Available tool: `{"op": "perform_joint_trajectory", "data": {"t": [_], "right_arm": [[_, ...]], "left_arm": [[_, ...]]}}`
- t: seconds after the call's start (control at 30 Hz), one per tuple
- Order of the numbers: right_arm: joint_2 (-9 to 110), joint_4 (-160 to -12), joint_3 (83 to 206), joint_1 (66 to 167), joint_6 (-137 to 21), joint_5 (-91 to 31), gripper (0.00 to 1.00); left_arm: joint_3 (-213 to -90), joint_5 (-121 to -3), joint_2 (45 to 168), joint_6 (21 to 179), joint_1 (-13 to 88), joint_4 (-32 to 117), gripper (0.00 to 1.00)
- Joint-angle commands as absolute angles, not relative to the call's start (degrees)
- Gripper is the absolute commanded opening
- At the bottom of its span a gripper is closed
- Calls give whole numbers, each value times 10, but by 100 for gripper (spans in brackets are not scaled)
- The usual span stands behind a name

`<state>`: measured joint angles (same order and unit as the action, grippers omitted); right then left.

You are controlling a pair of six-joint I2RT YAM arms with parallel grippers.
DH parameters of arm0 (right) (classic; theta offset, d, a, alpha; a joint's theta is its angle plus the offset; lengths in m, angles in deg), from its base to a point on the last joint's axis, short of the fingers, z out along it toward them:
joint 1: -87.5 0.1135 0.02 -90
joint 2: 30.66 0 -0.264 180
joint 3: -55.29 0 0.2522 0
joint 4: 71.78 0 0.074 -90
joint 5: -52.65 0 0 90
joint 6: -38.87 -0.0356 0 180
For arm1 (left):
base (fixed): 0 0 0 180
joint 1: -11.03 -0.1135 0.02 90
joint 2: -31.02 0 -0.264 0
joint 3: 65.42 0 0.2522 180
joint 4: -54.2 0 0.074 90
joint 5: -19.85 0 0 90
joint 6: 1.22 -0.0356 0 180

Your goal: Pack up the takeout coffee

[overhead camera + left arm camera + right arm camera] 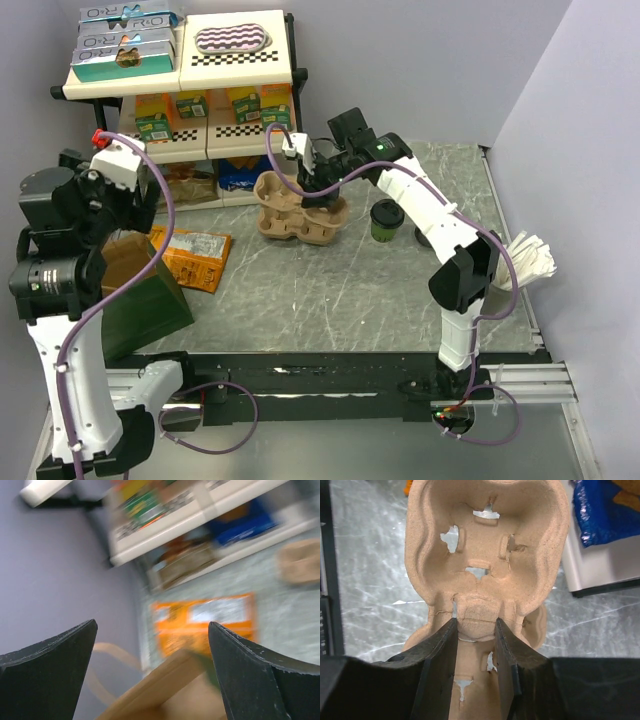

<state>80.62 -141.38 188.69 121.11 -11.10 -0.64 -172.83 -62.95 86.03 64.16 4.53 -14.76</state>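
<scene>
- My right pincer [475, 630] is narrowed onto the middle ridge of the brown cup carrier [485, 540], one finger pressed on each side of it.
- The carrier's pockets have nothing in them. It is raised off the table.
- The coffee cup [385, 221], green with a black lid, stands upright on the table just right of the carrier, apart from it and beside my right forearm.
- My left pincer [152, 625] is spread wide and holds nothing. It hangs over an orange packet [205, 622] and the edge of a paper bag [165, 690].
</scene>
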Motion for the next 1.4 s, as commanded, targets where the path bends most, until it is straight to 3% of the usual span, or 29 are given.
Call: {"op": "perform_joint_trajectory", "data": {"t": [0.0, 0.2, 0.4, 0.5, 0.77, 1.2, 1.37], "right_arm": [[779, -1435, 1874, 1210, -152, 15, 0], [806, -1504, 1913, 1210, -174, 44, 0], [799, -1518, 1908, 1203, -176, 53, 0], [799, -1532, 1908, 1198, -176, 53, 0], [836, -1588, 1963, 1199, -184, 65, 0], [827, -1588, 1933, 1198, -192, 58, 0], [820, -1585, 1919, 1198, -194, 54, 0]], "left_arm": [[-1748, -803, 868, 583, 36, -200, 99], [-1782, -841, 904, 528, -10, -259, 98], [-1910, -706, 1025, 473, -216, -364, 94], [-1928, -659, 1037, 427, -273, -382, 96], [-1836, -631, 1031, 345, -300, -384, 91], [-1729, -569, 1013, 316, -334, -386, 86], [-1709, -567, 1028, 336, -334, -385, 76]]}}
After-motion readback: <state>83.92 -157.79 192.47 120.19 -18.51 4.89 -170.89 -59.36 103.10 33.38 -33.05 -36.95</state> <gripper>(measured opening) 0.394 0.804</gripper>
